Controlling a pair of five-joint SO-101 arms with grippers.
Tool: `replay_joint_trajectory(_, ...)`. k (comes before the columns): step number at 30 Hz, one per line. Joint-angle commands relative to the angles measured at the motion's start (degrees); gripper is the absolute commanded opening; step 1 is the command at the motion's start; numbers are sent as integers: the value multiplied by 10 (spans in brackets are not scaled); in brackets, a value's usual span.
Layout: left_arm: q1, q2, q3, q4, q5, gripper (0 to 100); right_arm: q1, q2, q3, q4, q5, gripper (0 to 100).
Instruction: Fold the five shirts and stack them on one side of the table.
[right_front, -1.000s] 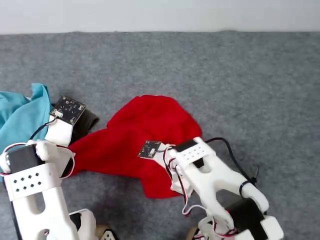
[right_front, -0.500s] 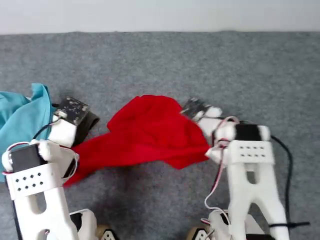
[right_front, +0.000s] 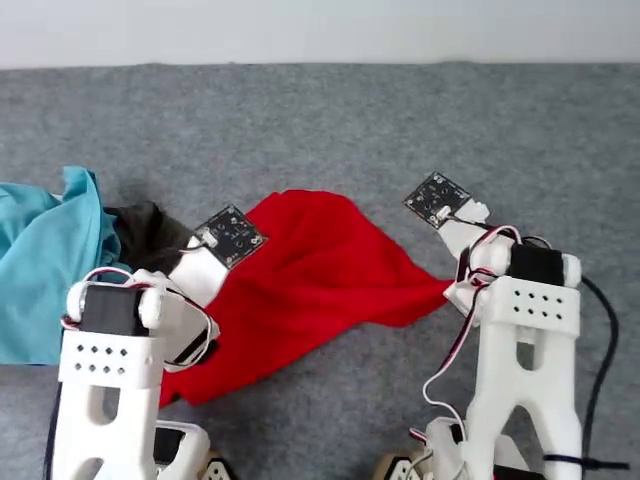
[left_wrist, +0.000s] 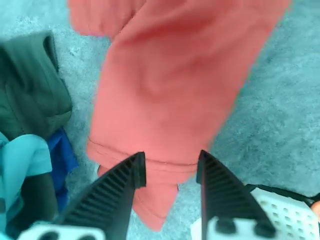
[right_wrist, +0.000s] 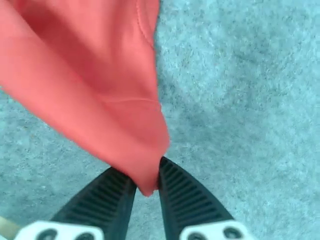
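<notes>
A red shirt (right_front: 320, 270) lies stretched across the middle of the grey mat, from one arm to the other. My right gripper (right_wrist: 147, 175) is shut on the shirt's right corner, which bunches to a point between the fingers (right_wrist: 112, 192). In the high view that corner sits at the right arm's wrist (right_front: 450, 290). My left gripper (left_wrist: 167, 162) is open and hovers above the hem of the red shirt (left_wrist: 170, 75) at its left part. The cloth lies below the two fingers without being pinched.
A teal shirt (right_front: 45, 270) lies heaped at the table's left edge. A dark olive shirt (right_front: 145, 228) lies next to it, beside the left arm, and a bit of blue cloth (left_wrist: 62, 157) shows under them. Bare grey mat (right_front: 400, 130) spreads behind and to the right.
The right gripper took the red shirt's near edge and pulled it right and back, stretching the cloth. The left gripper swung right, from the dark shirt to over the red shirt.
</notes>
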Motion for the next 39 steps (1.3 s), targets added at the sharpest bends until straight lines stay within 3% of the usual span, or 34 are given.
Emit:
replay_joint_trajectory(1,11,-7,-4,11,5,171,38,-23,-28,-44,1,10)
replay_joint_trajectory(6,19,-7,20,-2,5,171,74,-20,-27,-71,1,10)
replay_joint_trajectory(12,143,-4,38,-13,11,170,53,-19,-25,-59,1,10)
replay_joint_trajectory(15,174,39,73,-44,45,170,41,-19,-25,-59,1,10)
replay_joint_trajectory(24,187,241,56,-75,44,174,38,-19,-25,-59,1,10)
replay_joint_trajectory(33,186,290,70,-107,40,174,39,-19,-25,-59,1,10)
replay_joint_trajectory(39,186,334,109,-180,40,174,39,-19,-25,-59,1,10)
